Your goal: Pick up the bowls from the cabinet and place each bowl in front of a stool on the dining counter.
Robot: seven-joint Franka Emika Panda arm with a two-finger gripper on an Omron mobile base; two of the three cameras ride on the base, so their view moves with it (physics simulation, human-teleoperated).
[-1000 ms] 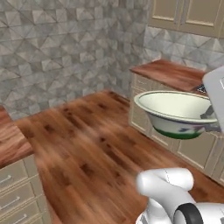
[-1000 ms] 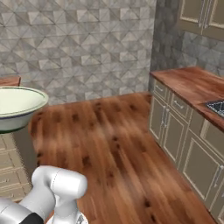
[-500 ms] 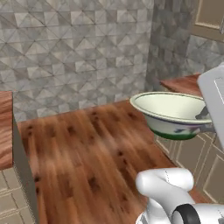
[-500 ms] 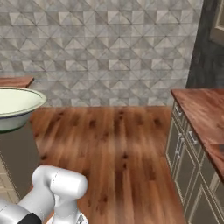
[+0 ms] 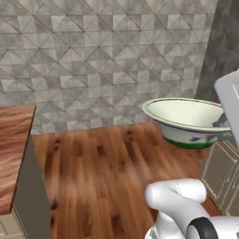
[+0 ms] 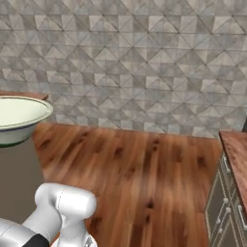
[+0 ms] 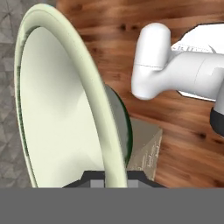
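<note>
Swinging round with the base, both base cameras now face a grey tiled wall and wood floor, where a second ago they showed the corner cabinets; the wide bowl (image 5: 186,120) keeps its place in the picture, so it rides with me. It hangs level in the air above the floor, cream inside, with a green band low on its outside. I see the gripper (image 7: 105,178) closed on its rim: in the hand view the rim (image 7: 98,118) runs straight up from between the dark fingertips, edge-on, so the bowl's mouth lies to one side of the hand rather than under it.

At the left edge of the left base view a reddish-brown wood counter (image 5: 14,154) shows, its near edge running towards me. I judge this may be the dining counter, though I see no stool. From the bowl it lies well apart, to the left across the open floor. A second wood-topped base cabinet (image 6: 231,193) sits at the right edge of the right base view.
</note>
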